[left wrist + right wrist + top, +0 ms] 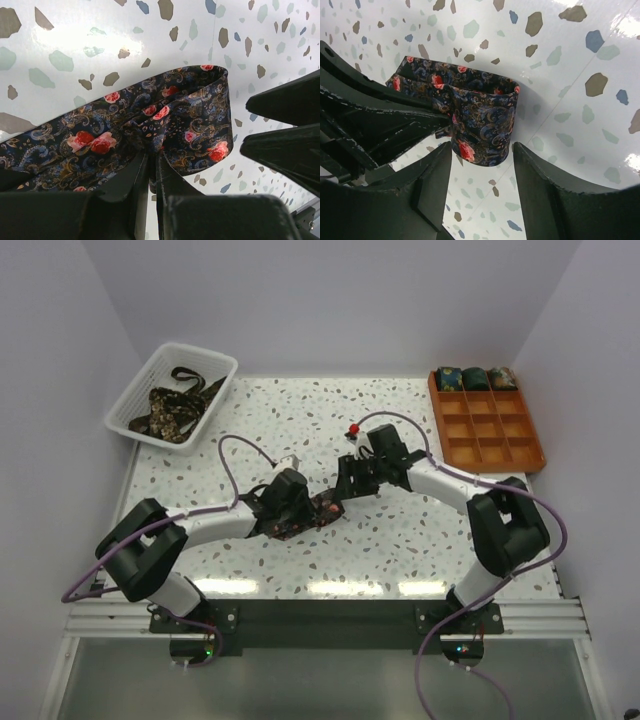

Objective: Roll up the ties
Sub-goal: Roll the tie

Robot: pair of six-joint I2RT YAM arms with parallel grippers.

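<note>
- The tie (312, 515) you were rolling lay near the middle of the worktop (300, 420). It was bent into a loose loop, not a tight roll yet.
- Your left fingers (142, 172) were almost shut. They pinched a fold of the tie's cloth at its 9 o'clock side.
- Your right fingers (437, 175) were open. One stood on each side of the loop's round end, toward 2 o'clock, and they held nothing. I could not tell if they touched the cloth.
- The tie looked soft, thin and light. It would likely flop wherever you did not hold it.
- The cloth looked smooth, so it might slip. The loop might also spring open if you let go.
- I think the best place to grab was the round end of the loop, across its whole width and not just one edge.
- More ties (172, 410) sat in the white basket (130, 405) at 10 o'clock.
- Three small rolls (476, 378) sat in the orange tray (490, 455) at 2 o'clock.
</note>
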